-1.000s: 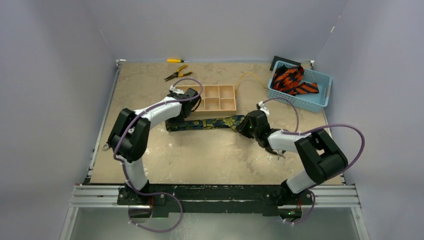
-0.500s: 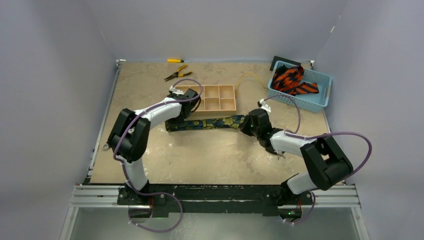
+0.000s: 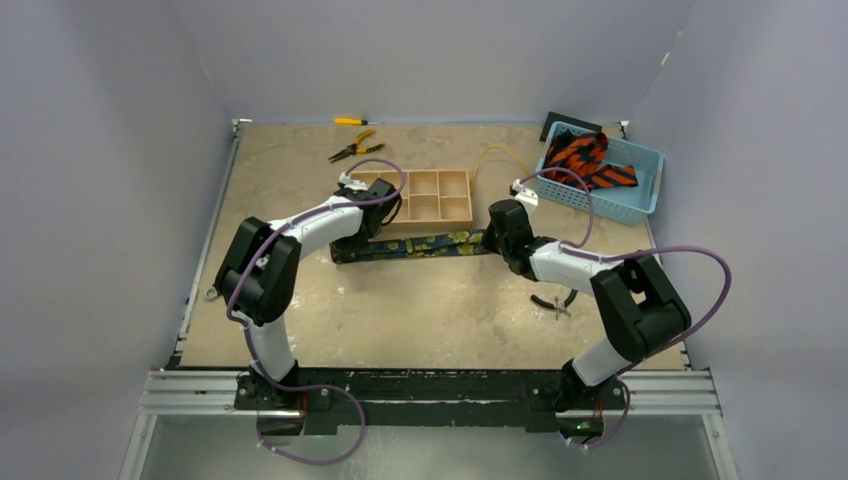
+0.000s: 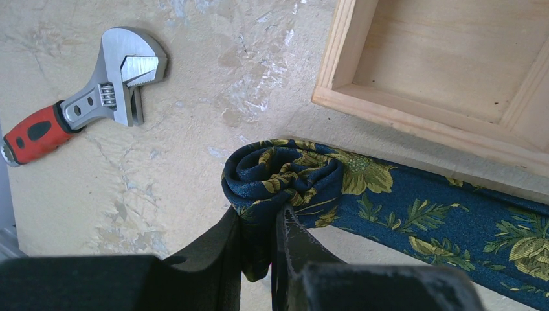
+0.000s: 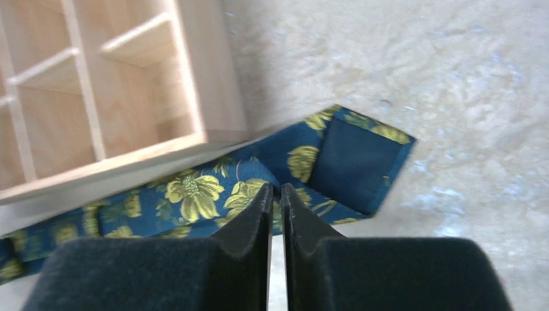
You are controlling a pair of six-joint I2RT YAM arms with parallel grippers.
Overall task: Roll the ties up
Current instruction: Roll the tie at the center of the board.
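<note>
Tie: the navy tie point(image 4: 414, 201) lies along the near side of the wooden tray point(image 4: 362, 107), its left end coiled.
Left gripper point(image 4: 259, 219): pinched narrow on that coil.
Right gripper point(image 5: 276, 194): jaws pressed together over the folded wide end.
Risk: the coil looks loose and could unwind or skew if the pinch slips; the tie may also snag the tray edge.
Hidden: I can't tell whether the right jaws trap any cloth. The orange-red ties point(image 3: 580, 160) are bunched in the basket point(image 3: 645, 205), so I can't count them.

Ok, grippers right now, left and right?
Left gripper: closed on the navy tie, at its rolled end.
Right gripper: closed over the tie; grip unclear.
</note>
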